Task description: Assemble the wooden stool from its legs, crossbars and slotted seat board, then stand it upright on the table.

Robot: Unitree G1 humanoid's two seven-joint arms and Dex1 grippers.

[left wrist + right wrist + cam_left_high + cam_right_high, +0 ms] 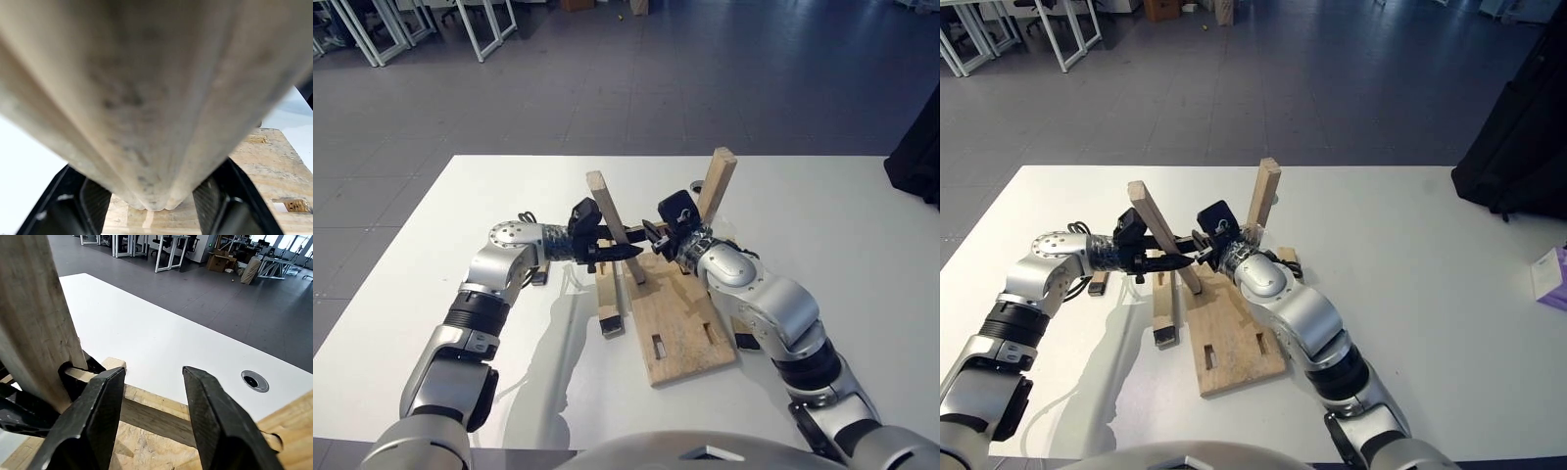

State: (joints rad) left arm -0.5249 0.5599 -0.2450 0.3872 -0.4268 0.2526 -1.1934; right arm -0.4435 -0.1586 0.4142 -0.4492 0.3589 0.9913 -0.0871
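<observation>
The slotted seat board (680,328) lies flat on the white table. Two wooden legs stand tilted in its far end: a left leg (610,217) and a right leg (716,184). My left gripper (619,251) is shut on the left leg low down; in the left wrist view the leg (146,98) sits between the black fingers (93,203). My right gripper (653,233) hangs open between the two legs, just right of the left leg (34,318). Its fingers (93,416) straddle a horizontal wooden bar (151,413) without touching it.
Another wooden piece (610,305) lies on the table along the board's left edge. Small wooden pieces rest by my left forearm (538,275) and by my right arm (745,342). A round cable hole (254,380) is in the tabletop beyond the board. A dark bag (1518,147) sits off the table's right side.
</observation>
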